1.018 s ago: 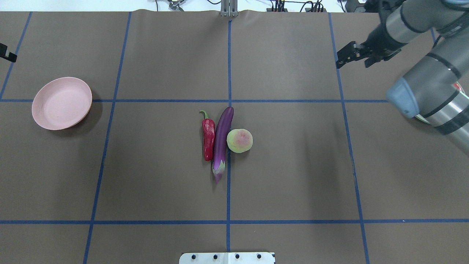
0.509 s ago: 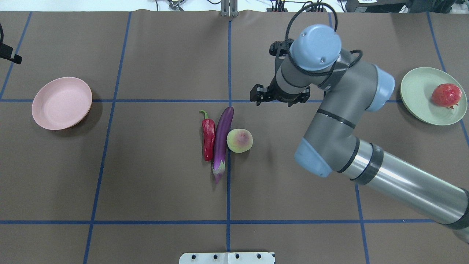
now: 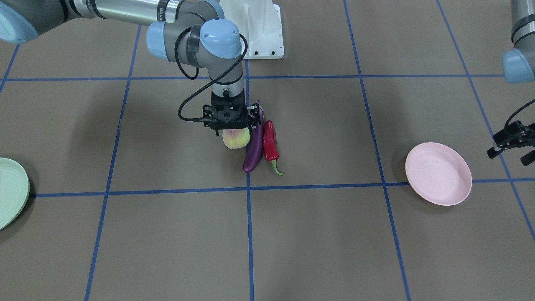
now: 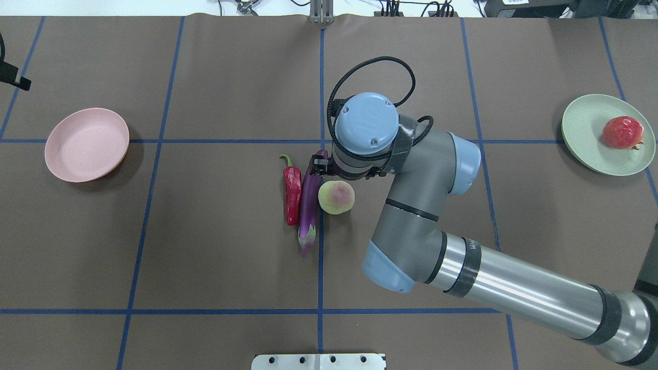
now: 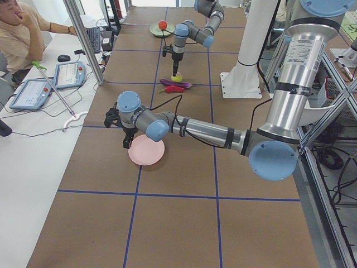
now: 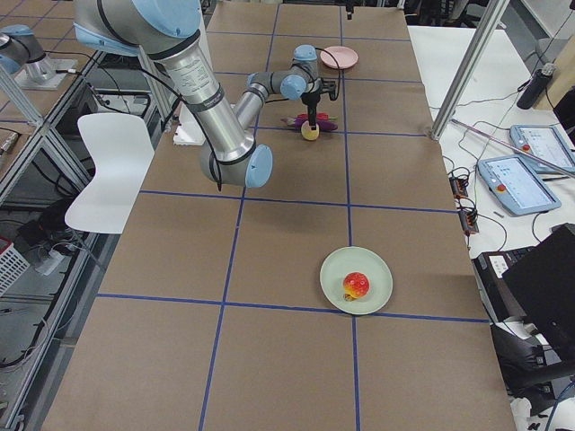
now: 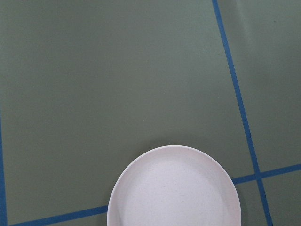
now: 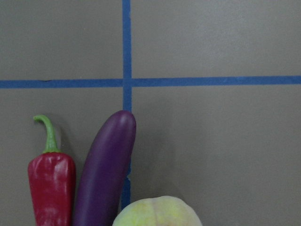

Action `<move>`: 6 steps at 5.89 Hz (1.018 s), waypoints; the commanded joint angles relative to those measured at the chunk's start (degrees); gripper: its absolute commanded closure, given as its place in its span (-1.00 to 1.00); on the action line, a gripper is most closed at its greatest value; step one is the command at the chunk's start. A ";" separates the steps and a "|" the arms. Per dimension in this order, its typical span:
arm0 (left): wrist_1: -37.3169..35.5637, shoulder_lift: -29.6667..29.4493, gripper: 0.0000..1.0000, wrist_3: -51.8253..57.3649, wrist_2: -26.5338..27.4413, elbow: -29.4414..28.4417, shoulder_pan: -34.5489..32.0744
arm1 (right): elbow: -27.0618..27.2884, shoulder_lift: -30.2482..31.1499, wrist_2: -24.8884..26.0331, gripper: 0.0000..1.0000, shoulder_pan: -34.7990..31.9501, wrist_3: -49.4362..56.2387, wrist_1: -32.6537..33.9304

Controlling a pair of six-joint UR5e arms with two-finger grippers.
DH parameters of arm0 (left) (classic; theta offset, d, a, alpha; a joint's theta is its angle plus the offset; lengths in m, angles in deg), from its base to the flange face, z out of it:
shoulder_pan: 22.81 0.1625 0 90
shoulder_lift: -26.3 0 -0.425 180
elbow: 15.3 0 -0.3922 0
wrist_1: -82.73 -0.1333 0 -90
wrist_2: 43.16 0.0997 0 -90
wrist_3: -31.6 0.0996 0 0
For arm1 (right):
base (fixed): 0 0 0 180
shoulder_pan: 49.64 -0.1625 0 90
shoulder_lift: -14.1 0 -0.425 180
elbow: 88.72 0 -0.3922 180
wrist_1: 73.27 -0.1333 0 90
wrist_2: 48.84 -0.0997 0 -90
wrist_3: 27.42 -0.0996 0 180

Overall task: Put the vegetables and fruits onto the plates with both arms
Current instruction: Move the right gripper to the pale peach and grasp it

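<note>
Past front view's edge: fruit [image 4: 623, 132] on mint plate [image 4: 582, 126]

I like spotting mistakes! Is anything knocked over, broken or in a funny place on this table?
Nothing stands out. The rough red-orange fruit sits in the pale mint green plate, the pale pink plate lies flat, and the wrinkled red chili pepper, long purple eggplant and round yellow-green peach lie neatly together, undamaged.

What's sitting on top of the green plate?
A round red-orange fruit sits on the green plate, off to one side. Nothing else shows on it. The bit of plate right under the fruit is covered, so I can't see that part.
</note>
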 commanded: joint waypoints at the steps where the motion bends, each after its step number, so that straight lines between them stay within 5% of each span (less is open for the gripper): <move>1: 0.00 0.00 -1.00 0.00 -0.06 -0.03 0.00 | -1.01 -0.02 1.66 -0.99 1.56 0.84 -0.05; 4: 0.00 0.00 -1.00 0.00 0.03 -0.04 -0.09 | -1.10 0.69 2.71 -0.97 1.47 6.37 0.21; 5: 0.00 0.00 -1.00 0.00 -0.06 0.05 -0.09 | -1.19 0.43 2.46 0.28 1.47 6.39 0.21; 6: 0.09 0.00 -1.00 0.00 -0.06 0.05 0.00 | -0.67 0.25 2.45 0.99 1.39 6.04 0.21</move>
